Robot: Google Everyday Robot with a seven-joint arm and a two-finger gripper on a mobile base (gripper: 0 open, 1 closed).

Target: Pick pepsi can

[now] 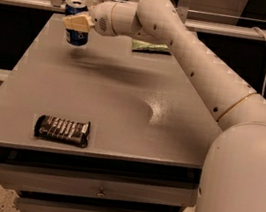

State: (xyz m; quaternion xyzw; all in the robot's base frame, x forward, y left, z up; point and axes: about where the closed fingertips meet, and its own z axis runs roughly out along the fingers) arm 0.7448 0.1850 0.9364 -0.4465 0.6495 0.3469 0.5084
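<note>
Gripper (77, 22) snug around pepsi can (76, 37), far left.

my gripper (77, 21): tan matt fingers, clamped on the can over the table's far left corner
pepsi can (77, 37): metal, glossy blue side, silver top
my arm (204, 74): smooth white shell, slight sheen
table (124, 96): grey, matt, finely speckled
wrapper (62, 130): black, shiny film

1. The gripper (77, 21), at the far left corner of the table (113, 104), clasps the pepsi can (77, 38); a pale finger covers the can's middle band; its lettering cannot be read;
2. the green bag (150, 47) lies partly hidden behind the arm (192, 52);
3. the robot's body (239, 197) is cut off by the right and bottom edges;
4. the print on the black wrapper (62, 130) is too small to read.
</note>
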